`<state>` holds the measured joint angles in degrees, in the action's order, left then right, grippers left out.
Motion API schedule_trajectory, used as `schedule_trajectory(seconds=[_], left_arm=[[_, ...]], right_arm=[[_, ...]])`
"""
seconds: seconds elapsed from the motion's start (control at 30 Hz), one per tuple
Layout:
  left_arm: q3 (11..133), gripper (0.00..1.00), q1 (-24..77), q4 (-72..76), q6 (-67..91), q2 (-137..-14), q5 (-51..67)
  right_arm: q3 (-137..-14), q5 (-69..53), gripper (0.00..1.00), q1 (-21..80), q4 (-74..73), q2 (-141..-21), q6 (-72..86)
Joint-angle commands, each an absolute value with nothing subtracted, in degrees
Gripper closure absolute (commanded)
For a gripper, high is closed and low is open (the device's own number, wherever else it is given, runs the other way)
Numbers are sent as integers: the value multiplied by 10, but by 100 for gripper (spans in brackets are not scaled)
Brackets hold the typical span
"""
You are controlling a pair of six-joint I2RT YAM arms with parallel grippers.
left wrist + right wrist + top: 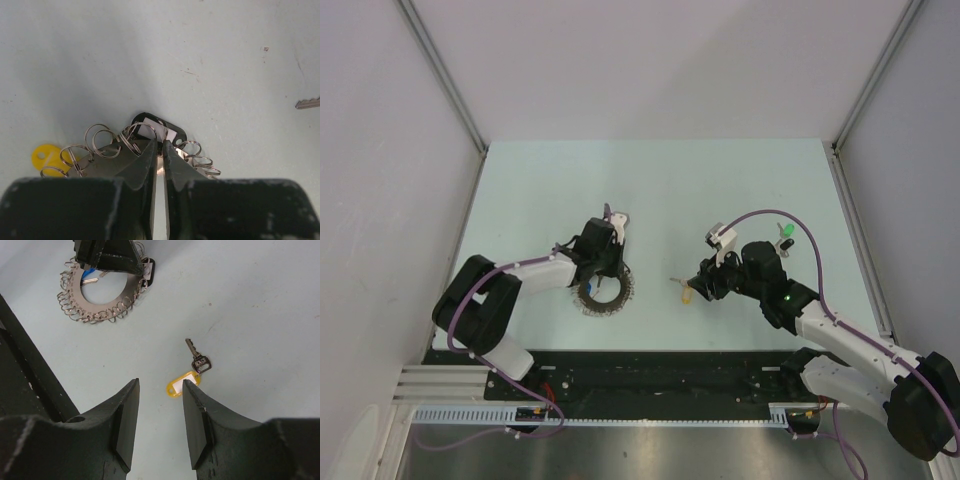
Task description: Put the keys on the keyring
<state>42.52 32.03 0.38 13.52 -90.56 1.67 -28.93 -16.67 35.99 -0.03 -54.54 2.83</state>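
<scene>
The keyring [605, 292], a wide flat doughnut of dull grey metal fringed with small wire loops, lies left of centre on the pale table [650, 180], close to its near edge. The far half of the table is open, with bare room between the ring and both side walls.

The left end effector [160, 151] covers the ring's far rim. Its fingers are pinched almost together on that rim, beside a black plastic tag [160, 127] with a white label. A yellow disc [45, 156] and a blue piece [90, 274] show among the loops, both partly hidden. At the right edge of the left wrist view, a silver key tip [307, 103] is cut off.

The right end effector [160, 385] is spread open and holds nothing. Just beyond its tips lies a yellow-tagged key [181, 385], small, silver and dark-headed, apart from the ring on its right. A green-capped key [785, 234] lies farther right, small and hard to make out.
</scene>
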Motion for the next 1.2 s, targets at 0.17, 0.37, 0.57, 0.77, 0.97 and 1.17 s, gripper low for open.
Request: schedule_trajectory(seconds=[0.17,0.37,0.57,0.77,0.97,1.17], left_arm=[[422,100,324,19,130,-894,22],[411,100,324,34,88,-832,56],[409,100,324,29,6,-755,155],[441,100,323,-33,-82,-693,241],[472,100,313,-98,-176,-626,363],[479,100,288,-128,-233,-582,503]], right_arm=[[-290,-171,55,359,22,-543,22],[-290,-174,55,359,22,-534,23],[-290,-185,55,363,25,-522,19],[-290,-185,55,370,28,-510,18],[-290,-169,55,373,22,-505,19],[-290,-139,55,374,6,-516,33]])
